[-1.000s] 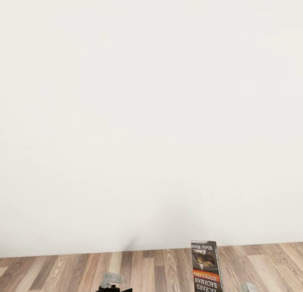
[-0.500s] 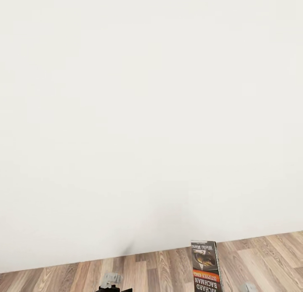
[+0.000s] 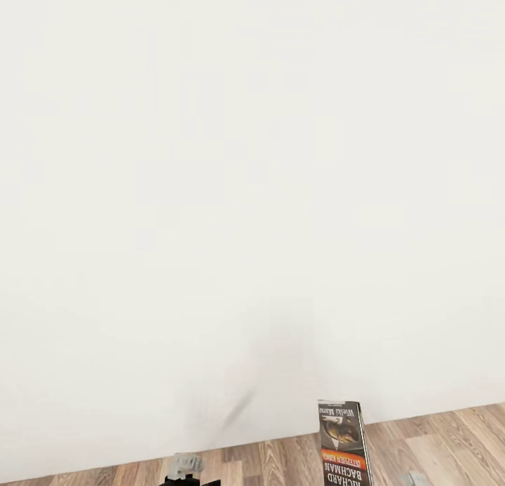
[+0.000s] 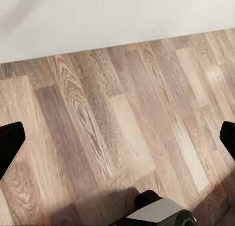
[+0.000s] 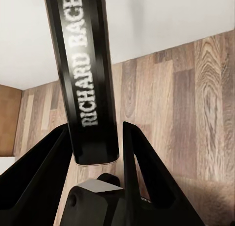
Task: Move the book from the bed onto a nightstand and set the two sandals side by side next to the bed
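At five o'clock, the right gripper point(image 5: 95, 152) clamps the book point(image 3: 343, 444); left gripper point(image 4: 117, 138) spread, empty. Carrying step; next, find a nightstand.

You face a plain white wall point(image 3: 245, 177) that takes up nearly all of the head view. Below the wall runs a thin strip of wood-plank floor point(image 3: 449, 444), widest toward the wall's right end and narrowing to almost nothing toward its left end. The book point(image 3: 342, 444) stands upright in front of the wall's foot, its cover turned to you with the lettering upside down: an orange band, a grey picture above it, white "Richard Bachman" below. Left of the book, a small grey part point(image 3: 186, 463) sits atop something black. A faint grey shadow smudges the wall just above and left of the book.
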`<state>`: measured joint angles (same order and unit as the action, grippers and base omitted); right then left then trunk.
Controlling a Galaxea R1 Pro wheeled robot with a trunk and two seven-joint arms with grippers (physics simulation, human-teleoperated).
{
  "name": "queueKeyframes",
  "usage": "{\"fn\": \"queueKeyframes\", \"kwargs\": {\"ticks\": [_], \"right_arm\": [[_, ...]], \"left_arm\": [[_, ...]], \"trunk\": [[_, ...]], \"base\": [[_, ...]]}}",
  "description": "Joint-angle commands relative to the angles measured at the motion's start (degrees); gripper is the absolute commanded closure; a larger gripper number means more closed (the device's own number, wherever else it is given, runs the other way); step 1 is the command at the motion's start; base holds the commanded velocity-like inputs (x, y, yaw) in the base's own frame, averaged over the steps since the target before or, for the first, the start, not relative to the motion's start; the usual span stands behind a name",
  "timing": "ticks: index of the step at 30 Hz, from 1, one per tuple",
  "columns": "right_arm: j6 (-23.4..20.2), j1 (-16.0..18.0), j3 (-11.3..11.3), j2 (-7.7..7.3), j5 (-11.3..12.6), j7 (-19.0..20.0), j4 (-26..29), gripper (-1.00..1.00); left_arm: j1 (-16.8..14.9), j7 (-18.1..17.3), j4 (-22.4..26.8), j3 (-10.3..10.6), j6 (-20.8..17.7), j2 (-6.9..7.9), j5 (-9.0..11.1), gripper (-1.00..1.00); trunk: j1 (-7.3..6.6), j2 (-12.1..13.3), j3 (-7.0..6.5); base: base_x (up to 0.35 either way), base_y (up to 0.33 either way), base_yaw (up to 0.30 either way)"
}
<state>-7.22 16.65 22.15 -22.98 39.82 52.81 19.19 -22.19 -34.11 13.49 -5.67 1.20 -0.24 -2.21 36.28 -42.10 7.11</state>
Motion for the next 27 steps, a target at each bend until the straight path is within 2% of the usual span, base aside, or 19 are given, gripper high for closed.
{"fn": "queueKeyframes", "kwargs": {"ticks": [1, 8, 27], "right_arm": [[-0.61, 0.05, 0.18, -0.05, 0.70, 0.10, 0.06, 1.00], [-0.61, 0.05, 0.18, -0.05, 0.70, 0.07, 0.06, 1.00], [-0.61, 0.05, 0.18, -0.05, 0.70, 0.09, 0.06, 1.00]], "left_arm": [[-0.05, -0.25, -0.05, -0.39, 0.12, -0.03, -0.25, -1.00], [-0.05, -0.25, -0.05, -0.39, 0.12, -0.03, -0.25, -1.00], [-0.05, -0.25, -0.05, -0.39, 0.12, -0.03, -0.25, -1.00]], "trunk": [[0.05, -0.07, 0.09], [0.05, -0.07, 0.09], [0.05, -0.07, 0.09]], "base": [[0.322, 0.000, 0.000], [0.211, 0.000, -0.050], [0.006, 0.000, -0.180]]}}
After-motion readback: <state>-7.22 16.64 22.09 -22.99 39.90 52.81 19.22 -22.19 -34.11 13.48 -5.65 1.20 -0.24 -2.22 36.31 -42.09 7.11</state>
